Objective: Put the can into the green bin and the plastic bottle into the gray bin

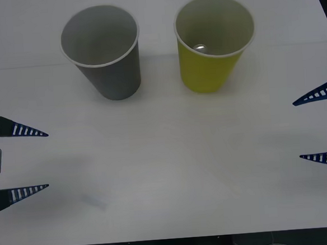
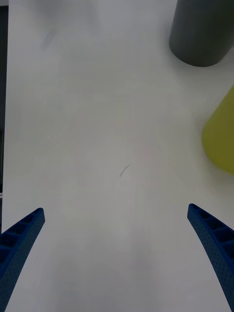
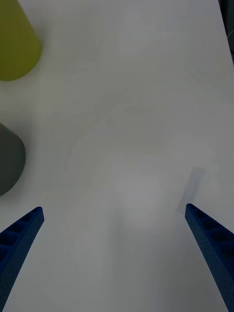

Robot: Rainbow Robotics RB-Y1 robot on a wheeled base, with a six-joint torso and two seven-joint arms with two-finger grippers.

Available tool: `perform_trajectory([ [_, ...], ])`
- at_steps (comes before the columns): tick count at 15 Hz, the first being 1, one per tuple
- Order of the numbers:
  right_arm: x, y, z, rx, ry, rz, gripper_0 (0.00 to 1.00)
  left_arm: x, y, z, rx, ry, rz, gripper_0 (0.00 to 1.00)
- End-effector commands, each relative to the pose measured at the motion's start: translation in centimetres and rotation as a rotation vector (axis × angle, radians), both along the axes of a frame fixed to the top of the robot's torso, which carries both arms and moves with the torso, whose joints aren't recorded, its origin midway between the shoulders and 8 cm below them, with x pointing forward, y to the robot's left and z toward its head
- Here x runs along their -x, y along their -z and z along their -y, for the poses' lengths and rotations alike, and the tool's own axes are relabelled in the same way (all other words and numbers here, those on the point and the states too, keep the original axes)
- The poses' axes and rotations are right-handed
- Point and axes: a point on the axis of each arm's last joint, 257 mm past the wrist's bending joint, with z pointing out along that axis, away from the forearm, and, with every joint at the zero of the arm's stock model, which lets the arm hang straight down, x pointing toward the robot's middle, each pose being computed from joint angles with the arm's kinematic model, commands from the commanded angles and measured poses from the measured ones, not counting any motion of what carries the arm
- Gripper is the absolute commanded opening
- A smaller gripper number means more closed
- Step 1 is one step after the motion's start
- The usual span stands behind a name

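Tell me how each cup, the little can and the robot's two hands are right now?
gray bin: upright, nothing seen inside.
green bin: upright, holds the can.
can: at the green bin's bottom.
left gripper: open, at the table's left edge.
right gripper: open, at the right edge.

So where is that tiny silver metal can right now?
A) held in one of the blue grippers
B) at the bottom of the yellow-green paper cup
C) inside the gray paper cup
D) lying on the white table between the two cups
B: in the front view the tiny silver metal can sits at the bottom of the yellow-green paper cup, while both blue grippers, left and right, hang open and empty.
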Motion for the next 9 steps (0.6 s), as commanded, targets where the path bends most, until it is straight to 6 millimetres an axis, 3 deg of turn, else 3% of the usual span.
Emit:
perform_trajectory([
  [1,0.14,0.26,0.09,0.003,-0.003,-0.001,1.0,0.0,0.0,0.0,0.0,0.0,0.0,1.0],
  [9,0.03,0.42,0.45,0.003,0.008,-0.008,1.0,0.0,0.0,0.0,0.0,0.0,0.0,1.0],
])
